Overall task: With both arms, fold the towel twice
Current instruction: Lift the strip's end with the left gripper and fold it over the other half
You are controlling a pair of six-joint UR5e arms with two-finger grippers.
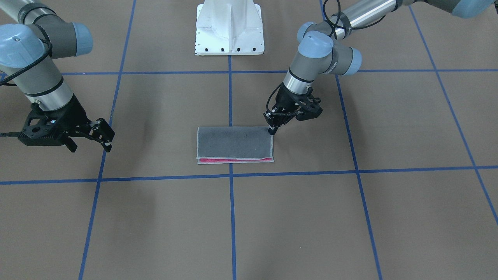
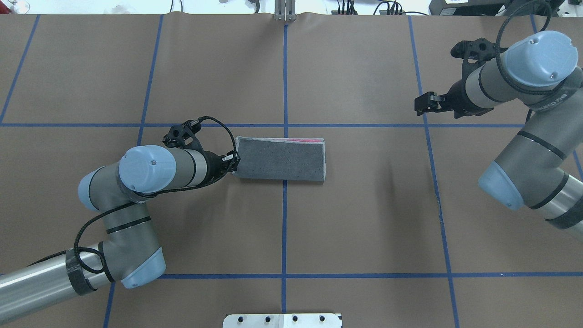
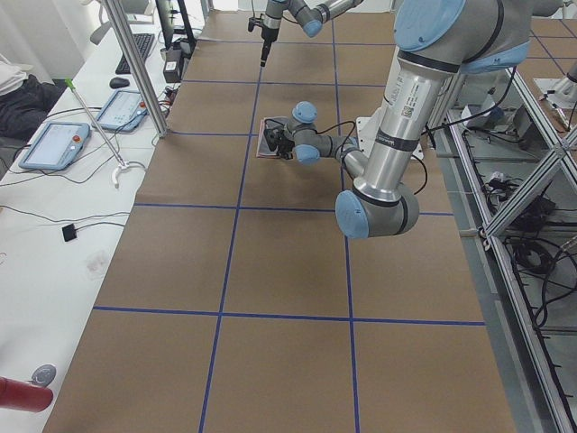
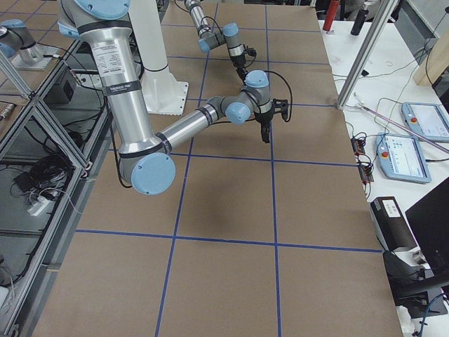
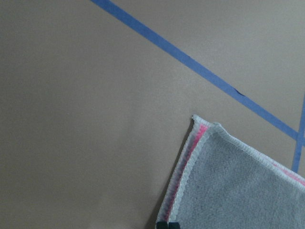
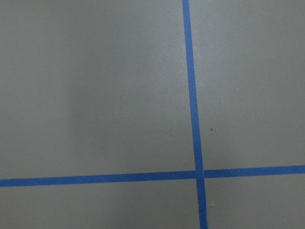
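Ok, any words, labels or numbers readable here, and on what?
No text reads clearly.
Sticker on the left arm: print too small to read.
Sticker on the right arm: print too small to read.
Band lettering on the right arm, overhead view: blurred.

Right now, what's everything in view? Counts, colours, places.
square terry cloth towel: one, grey face up with pink showing along one edge, folded into a rectangle, mid-table.
brown table: one, brown with a blue tape grid.
bolted pedestal base: one, white, at the robot's edge of the table.
tablet-like panels: two, blue-framed, on the white side bench.
left gripper: one, black, fingers together at a towel corner; grip on it unclear.
right gripper: one, black, open, over bare table well away from the towel.
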